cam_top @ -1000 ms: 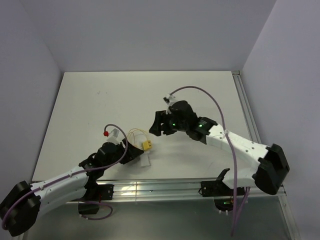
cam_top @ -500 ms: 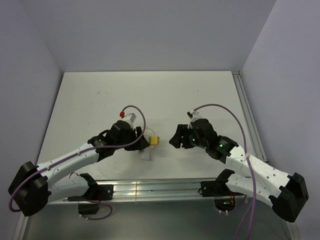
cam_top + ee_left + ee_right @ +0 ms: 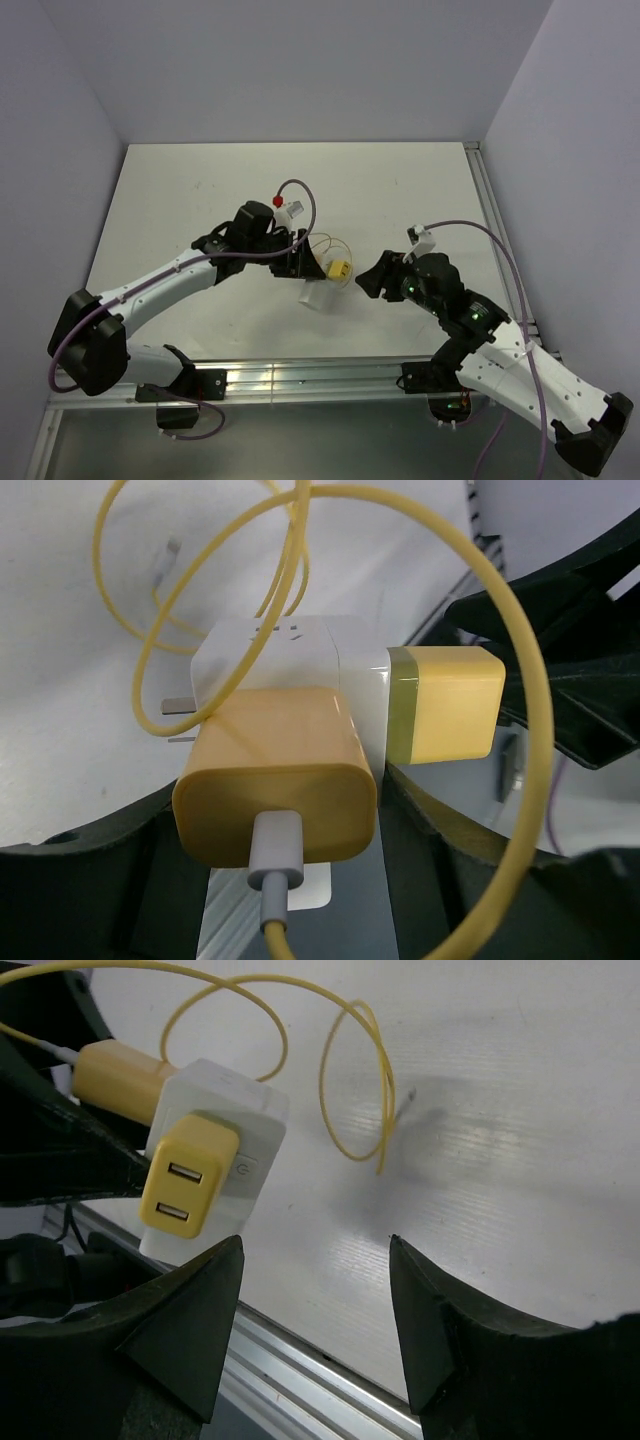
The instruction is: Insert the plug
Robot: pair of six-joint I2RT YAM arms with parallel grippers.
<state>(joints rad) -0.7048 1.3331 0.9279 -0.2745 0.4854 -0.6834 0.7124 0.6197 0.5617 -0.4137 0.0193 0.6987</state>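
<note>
The plug [image 3: 339, 270] is a small yellow block. It sits pushed into the side of the white block [image 3: 314, 294], and its two port slots face my right wrist camera [image 3: 190, 1175]. In the left wrist view the plug [image 3: 445, 715] has a dark olive band where it meets the white block [image 3: 270, 660]. A second yellow connector [image 3: 270, 780] trails a thin yellow wire loop [image 3: 325, 245]. My left gripper [image 3: 303, 266] is shut around the white block and this wired connector [image 3: 290, 880]. My right gripper [image 3: 373, 281] is open and empty, just right of the plug [image 3: 315, 1245].
The wire's loose end [image 3: 385, 1165] hangs over the white table [image 3: 500, 1110]. An aluminium rail [image 3: 300, 378] runs along the near edge, also in the right wrist view [image 3: 300, 1400]. Another rail [image 3: 492, 225] lines the right side. Grey walls enclose the table.
My left arm has moved right and away from the near edge, carrying the white block and both yellow connectors. My right arm has drawn back to the right and toward the near edge.
</note>
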